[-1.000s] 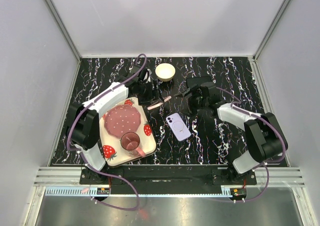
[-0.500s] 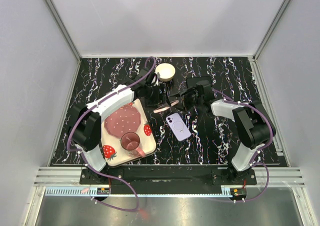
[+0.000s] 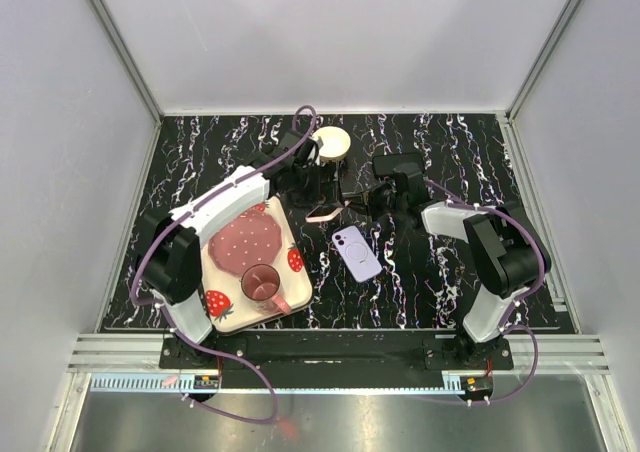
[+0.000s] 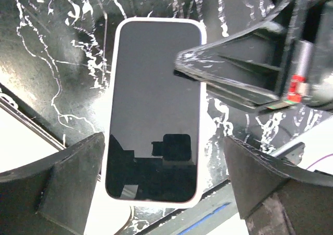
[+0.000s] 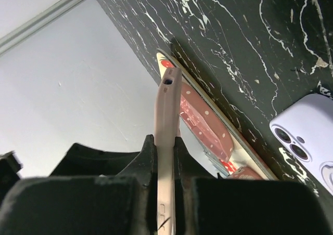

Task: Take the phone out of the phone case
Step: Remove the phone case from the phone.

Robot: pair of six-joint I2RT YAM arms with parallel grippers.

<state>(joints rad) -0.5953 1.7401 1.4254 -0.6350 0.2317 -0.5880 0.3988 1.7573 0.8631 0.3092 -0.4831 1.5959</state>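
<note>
Tray (image 3: pixel 222 302) holds plate (image 3: pixel 243 240) and mug (image 3: pixel 262 284). Right gripper (image 5: pixel 166 157) has its jaws clamped on the phone (image 4: pixel 153 110) at its edge. The screen faces the left gripper (image 4: pixel 164 180), whose jaws stand wide apart, the phone's length running between them.

phone (image 5: pixel 167 105): I lose its lower end between the right pincer (image 5: pixel 164 147) fingers
purple case (image 5: pixel 307 136): cut by frame's right edge

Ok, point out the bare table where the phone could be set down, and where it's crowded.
Bare: the right front, between the lavender case and the right arm; the back right corner; the back left, left of the bowl. Crowded: centre back, where the left gripper and right gripper meet at the pink phone, and the left front, filled by the tray.
</note>
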